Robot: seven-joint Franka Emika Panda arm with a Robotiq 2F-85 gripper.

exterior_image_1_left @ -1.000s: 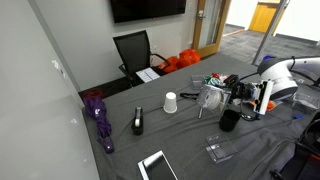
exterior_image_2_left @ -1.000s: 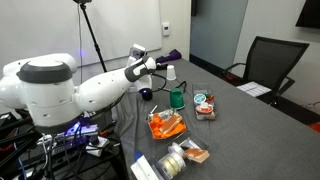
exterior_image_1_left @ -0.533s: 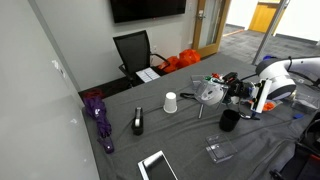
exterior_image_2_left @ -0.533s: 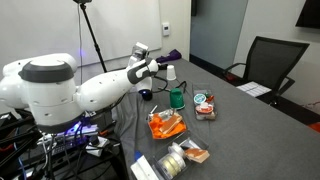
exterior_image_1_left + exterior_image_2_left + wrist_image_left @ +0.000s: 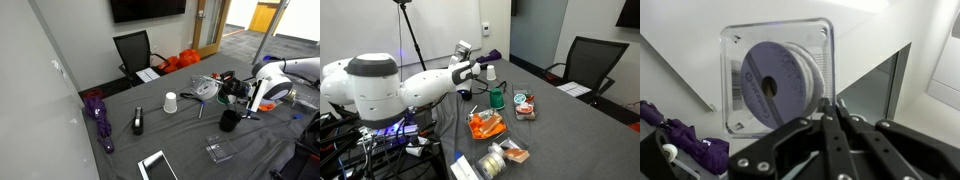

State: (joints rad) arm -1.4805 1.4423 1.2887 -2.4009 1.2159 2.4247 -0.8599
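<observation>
The case (image 5: pixel 780 75) at centre is clear, glossy plastic. The gripper (image 5: pixel 830 105) looks matt black; lower left, the umbrella (image 5: pixel 685 150) is cloth

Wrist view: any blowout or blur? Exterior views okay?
Wrist view: upper right corner blown out white; spool and its clear case readable, label clear enough to read; hand close and dark. Both exterior views: even room light, no hard shadows, small things coarse.

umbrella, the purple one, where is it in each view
Exterior view: umbrella lies at the table's left edge.
Exterior view: umbrella at the table's far end, top centre.
Wrist view: umbrella in the bottom left corner.
Shared landmark: white cup, in both exterior views.
</observation>
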